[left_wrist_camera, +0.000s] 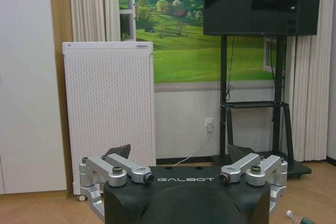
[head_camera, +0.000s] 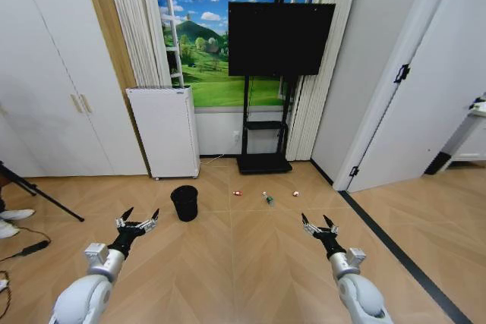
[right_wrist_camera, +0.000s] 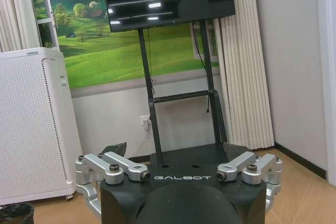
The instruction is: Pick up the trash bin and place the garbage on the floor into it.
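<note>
You have the left gripper [head_camera: 140,217] held out low over the floor [head_camera: 250,263], its fingers spread wide with nothing between them. The right gripper [head_camera: 318,222] hangs lower on the other side, jaws likewise apart and empty. The trash bin [head_camera: 184,202] stands upright ahead of your left gripper, near the white perforated appliance [head_camera: 164,131]. The garbage lies in a loose row beyond: a red-and-white wrapper [head_camera: 237,193], a green bottle [head_camera: 268,199] (white cap showing) and a red-and-white scrap [head_camera: 295,193], below the TV stand [head_camera: 263,162].
</note>
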Tool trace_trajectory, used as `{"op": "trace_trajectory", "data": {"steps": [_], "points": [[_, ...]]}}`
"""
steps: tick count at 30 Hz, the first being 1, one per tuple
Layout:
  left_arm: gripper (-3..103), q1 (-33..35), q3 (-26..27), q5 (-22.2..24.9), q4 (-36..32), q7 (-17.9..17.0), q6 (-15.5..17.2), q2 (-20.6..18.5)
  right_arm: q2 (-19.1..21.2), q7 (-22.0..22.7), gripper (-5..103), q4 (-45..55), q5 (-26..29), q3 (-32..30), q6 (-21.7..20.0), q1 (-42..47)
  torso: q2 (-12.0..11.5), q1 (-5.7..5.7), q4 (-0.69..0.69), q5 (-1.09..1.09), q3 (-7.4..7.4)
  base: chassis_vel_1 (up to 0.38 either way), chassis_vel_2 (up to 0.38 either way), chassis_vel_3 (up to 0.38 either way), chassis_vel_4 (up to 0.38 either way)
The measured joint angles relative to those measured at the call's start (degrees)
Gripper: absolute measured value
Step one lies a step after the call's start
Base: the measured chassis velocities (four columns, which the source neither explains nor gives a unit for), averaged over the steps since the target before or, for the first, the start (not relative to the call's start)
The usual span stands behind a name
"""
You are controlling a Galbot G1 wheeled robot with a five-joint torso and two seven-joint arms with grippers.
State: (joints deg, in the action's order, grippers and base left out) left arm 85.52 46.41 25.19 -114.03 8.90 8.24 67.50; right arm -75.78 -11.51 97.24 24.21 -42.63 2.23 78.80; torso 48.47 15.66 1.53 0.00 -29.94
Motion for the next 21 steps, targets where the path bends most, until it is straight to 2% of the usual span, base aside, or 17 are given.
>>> {"op": "trace_trajectory", "data": {"steps": [21], "points": [[100,0.09,0.1,0.04,-0.06,0.52,-0.03,-0.04,0.03,-0.65,100,-0.01,-1.11,0.0,-0.28,0.05,0.0,0.0,0.0,0.0,0.0,0.0,0.0,0.0,0.0]]}}
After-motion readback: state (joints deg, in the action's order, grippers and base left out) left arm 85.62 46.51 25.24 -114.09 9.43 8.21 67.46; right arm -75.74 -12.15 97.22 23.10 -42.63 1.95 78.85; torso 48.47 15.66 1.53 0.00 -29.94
